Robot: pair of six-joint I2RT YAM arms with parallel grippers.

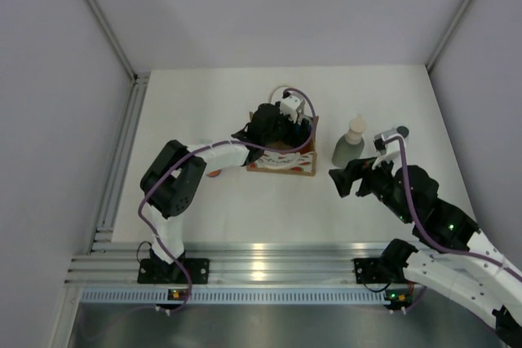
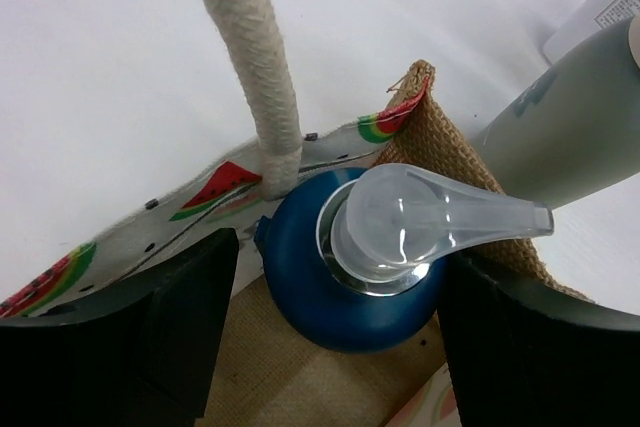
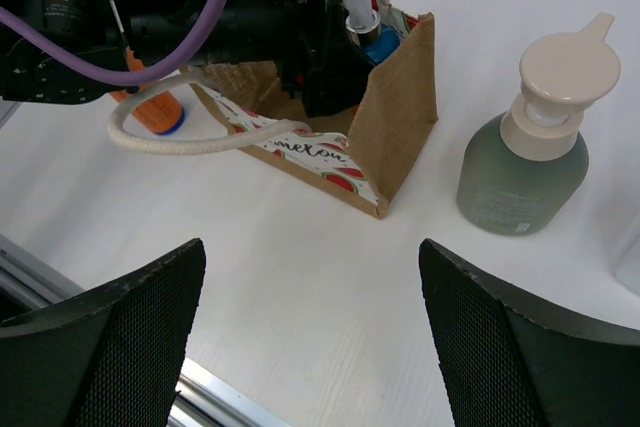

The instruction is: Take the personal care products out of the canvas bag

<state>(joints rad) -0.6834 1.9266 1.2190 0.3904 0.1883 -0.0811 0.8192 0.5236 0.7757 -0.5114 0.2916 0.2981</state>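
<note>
Left gripper (image 2: 340, 277) is down inside the canvas bag (image 1: 281, 166), its fingers (image 2: 150, 337) standing either side of a pump bottle (image 2: 305, 297) with a blue shoulder and a clear pump head (image 2: 420, 217); one finger sits at or very near the blue plastic, a thin gap shows at the other; cannot tell whether the jaws bear on it yet; bottle stands upright in a corner of the bag, close against the woven wall, with the white rope handle (image 2: 250, 57) rising just beside it; right gripper (image 3: 312, 342) hangs wide apart over the table (image 3: 330, 247) in front of the bag, nothing between its fingers; already outside: grey-green bottle (image 3: 520, 172) with beige pump, upright just beside the bag, and an orange bottle (image 3: 155, 112) standing on its blue cap on the bag's far side from it. Handling, judged: hard, smooth, domed plastic, so pads may slide up off the curve; pump head probably swivels and is a poor hold; best purchase is low on the shoulder or on the body beneath, squeezed across the widest part; weight likely modest, more if full; bag is soft, light and unpinned, so a tight fit or a snag on the handle could lift it along with the bottle; a straight vertical draw seems right, with the right gripper free to steady the bag's rim.
</note>
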